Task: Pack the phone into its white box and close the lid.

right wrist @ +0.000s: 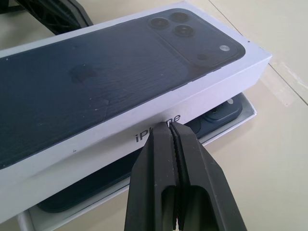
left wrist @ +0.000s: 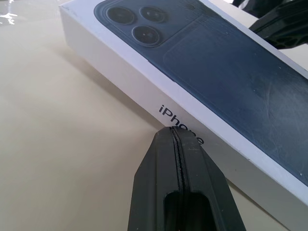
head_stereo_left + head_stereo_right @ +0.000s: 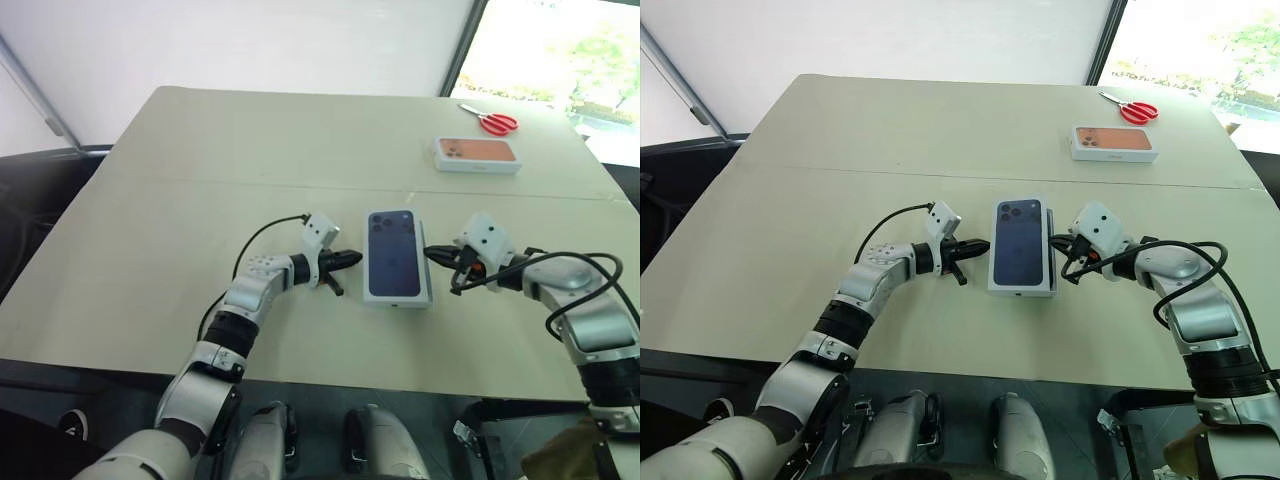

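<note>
The lid [image 3: 396, 253], white with a dark phone picture on top, lies over the white box [image 1: 249, 109] at the table's middle. It sits askew and does not cover the box fully. Under its raised edge the dark phone [image 1: 222, 111] lies inside the box. My left gripper [image 3: 352, 259] is shut, its tip right at the lid's left side wall by the printed lettering [image 2: 180, 124]. My right gripper [image 3: 432, 252] is shut too, its tip at the lid's right side wall [image 1: 159, 126]. Neither holds anything.
A second box with an orange phone picture [image 3: 477, 153] lies at the far right of the table [image 3: 150, 250]. Red-handled scissors [image 3: 490, 121] lie just beyond it. A seam runs across the table behind the lid.
</note>
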`<state>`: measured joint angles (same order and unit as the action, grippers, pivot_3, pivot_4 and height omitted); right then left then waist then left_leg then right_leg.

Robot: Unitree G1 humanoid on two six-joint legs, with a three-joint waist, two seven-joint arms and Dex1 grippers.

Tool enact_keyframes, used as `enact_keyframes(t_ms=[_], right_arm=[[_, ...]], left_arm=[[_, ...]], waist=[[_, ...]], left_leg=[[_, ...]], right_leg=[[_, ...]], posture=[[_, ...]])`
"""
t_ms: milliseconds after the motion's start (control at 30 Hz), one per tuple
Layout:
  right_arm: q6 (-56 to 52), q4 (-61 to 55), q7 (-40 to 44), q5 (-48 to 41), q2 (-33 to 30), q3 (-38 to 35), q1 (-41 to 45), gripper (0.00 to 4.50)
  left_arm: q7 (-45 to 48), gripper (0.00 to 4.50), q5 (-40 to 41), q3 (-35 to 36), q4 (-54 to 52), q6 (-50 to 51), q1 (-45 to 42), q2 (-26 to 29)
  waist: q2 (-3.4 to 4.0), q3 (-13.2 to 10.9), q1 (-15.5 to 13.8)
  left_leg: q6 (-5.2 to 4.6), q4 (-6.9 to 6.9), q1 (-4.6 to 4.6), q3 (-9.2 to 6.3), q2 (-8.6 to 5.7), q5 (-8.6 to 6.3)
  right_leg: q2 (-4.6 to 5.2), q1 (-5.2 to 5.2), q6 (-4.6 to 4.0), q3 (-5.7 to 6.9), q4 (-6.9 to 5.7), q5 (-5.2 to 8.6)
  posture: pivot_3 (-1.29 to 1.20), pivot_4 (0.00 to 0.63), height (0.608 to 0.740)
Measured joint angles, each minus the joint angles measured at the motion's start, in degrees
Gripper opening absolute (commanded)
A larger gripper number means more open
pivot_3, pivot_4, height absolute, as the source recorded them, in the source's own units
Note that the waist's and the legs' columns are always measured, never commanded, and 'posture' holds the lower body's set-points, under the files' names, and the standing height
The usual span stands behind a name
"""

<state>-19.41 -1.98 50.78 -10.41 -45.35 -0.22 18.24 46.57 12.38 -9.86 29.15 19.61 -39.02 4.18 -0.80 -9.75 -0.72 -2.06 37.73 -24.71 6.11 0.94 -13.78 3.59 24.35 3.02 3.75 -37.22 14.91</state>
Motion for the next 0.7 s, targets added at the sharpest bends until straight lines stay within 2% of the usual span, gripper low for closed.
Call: enact_keyframes(t_ms=[700], right_arm=[[1.90,4.46,-1.02,3.48,0.37,0.20,0.63,0.06]], left_arm=[[-0.58,0.00,-1.86,0.39,5.53,-3.86,-2.45,-3.31]], waist=[[0.00,0.00,-0.01]], left_leg=[[-0.07,0.16,-0.02,0.00,0.00,-0.04]], right_leg=[[-0.01,-0.04,0.01,0.01,-0.05,0.00]], posture=[[0.00,0.150,0.740]])
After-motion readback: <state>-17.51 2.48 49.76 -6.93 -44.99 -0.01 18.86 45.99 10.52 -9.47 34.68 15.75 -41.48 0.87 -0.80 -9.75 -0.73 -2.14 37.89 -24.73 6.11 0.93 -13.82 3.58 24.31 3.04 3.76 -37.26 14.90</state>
